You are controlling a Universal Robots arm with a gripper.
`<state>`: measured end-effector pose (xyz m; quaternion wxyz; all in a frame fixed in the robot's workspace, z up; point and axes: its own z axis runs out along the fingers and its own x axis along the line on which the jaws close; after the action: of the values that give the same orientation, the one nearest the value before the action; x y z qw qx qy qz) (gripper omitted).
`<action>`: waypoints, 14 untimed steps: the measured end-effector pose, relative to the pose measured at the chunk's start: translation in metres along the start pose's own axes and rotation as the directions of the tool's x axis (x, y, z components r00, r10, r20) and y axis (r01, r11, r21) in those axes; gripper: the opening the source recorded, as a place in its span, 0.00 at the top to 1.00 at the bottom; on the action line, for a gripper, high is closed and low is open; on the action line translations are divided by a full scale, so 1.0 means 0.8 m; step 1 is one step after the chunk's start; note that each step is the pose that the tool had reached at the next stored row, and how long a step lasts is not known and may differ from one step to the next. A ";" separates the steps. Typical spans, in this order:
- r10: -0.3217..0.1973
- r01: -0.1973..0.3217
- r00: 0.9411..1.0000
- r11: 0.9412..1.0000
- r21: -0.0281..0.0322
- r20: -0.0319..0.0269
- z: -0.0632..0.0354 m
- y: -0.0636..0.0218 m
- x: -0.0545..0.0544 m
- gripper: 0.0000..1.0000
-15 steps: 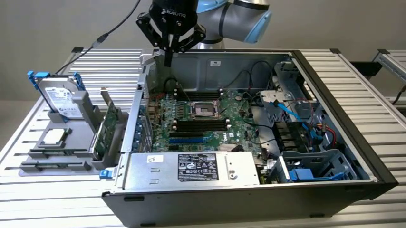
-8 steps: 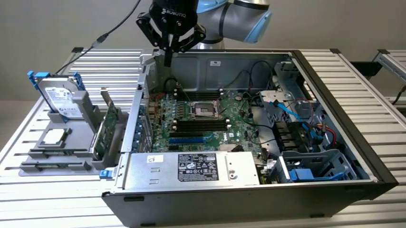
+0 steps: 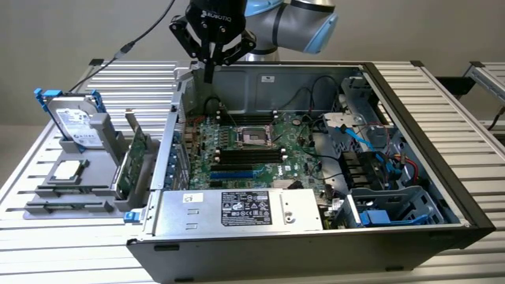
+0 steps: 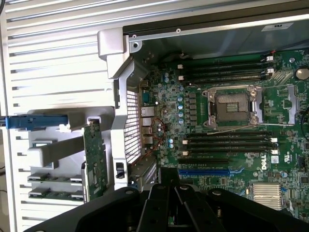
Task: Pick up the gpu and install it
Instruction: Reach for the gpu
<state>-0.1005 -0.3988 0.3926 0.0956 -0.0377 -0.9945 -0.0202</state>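
The gpu [image 3: 136,158] stands on edge in a grey holder [image 3: 79,198] at the exterior view's left, outside the computer case, green board showing. In the wrist view the gpu [image 4: 94,162] sits beside the case's rear wall. My gripper [image 3: 209,74] hangs above the case's rear left corner, higher than the gpu and off to its right in the exterior view. Its fingers are shut with nothing between them. Its black fingers [image 4: 159,198] point down over the motherboard's [image 4: 217,135] rear edge.
The open computer case [image 3: 418,136] lies on a slatted table, with an empty CPU socket [image 3: 252,135], memory slots, cables and a power supply [image 3: 236,210] inside. In the holder also stand a silver hard drive with blue frame [image 3: 75,121] and a small CPU chip [image 3: 67,170].
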 end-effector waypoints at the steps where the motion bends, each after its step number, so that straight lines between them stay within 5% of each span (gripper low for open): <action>1: 0.000 0.000 1.000 1.000 0.000 0.000 0.000 0.000 0.000 0.89; 2: 0.000 0.000 1.000 1.000 0.000 0.000 0.000 0.000 0.000 0.89; 4: 0.000 0.000 1.000 1.000 0.001 -0.011 0.000 0.000 -0.001 0.89; 14: 0.001 -0.001 1.000 1.000 0.001 -0.017 0.000 0.000 -0.002 0.89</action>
<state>-0.0988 -0.3988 0.3926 0.1040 -0.0379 -0.9937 -0.0198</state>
